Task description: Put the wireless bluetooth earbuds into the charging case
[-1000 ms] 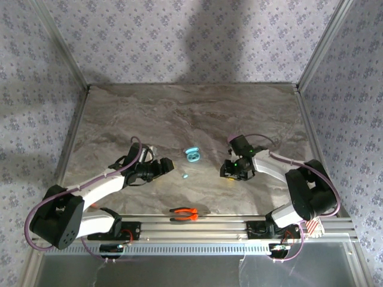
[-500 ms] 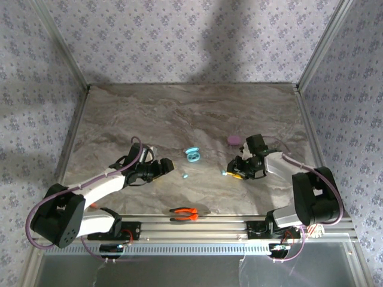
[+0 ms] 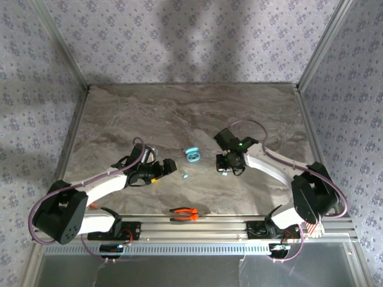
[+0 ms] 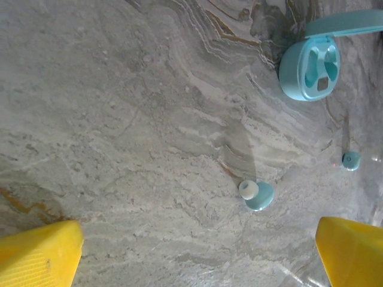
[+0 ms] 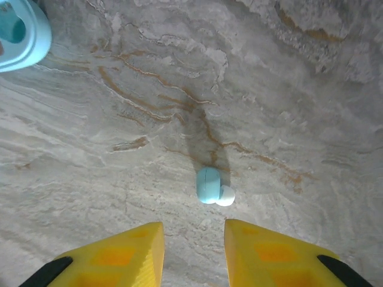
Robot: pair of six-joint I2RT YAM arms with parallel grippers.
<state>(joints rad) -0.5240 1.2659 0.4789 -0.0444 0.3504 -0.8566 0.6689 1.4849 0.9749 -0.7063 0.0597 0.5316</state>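
The orange-handled pliers (image 3: pixel 184 213) lay nearest, well short of the open teal charging case (image 4: pixel 308 69). Left of the case, the left gripper (image 3: pixel 169 165) stood wide and empty. A teal earbud (image 4: pixel 257 194) lay on the worktop (image 3: pixel 179 113) just near of the case. Right of the case, the right gripper (image 5: pixel 192 239) stood narrowly parted, holding nothing, with a second teal earbud (image 5: pixel 212 186) just ahead of it.

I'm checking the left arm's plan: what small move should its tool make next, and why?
Probably ease the left tool forward and down around the teal earbud. Its jaws stand wide open, the earbud lies loose on the table just ahead between them, and the open charging case waits beyond.
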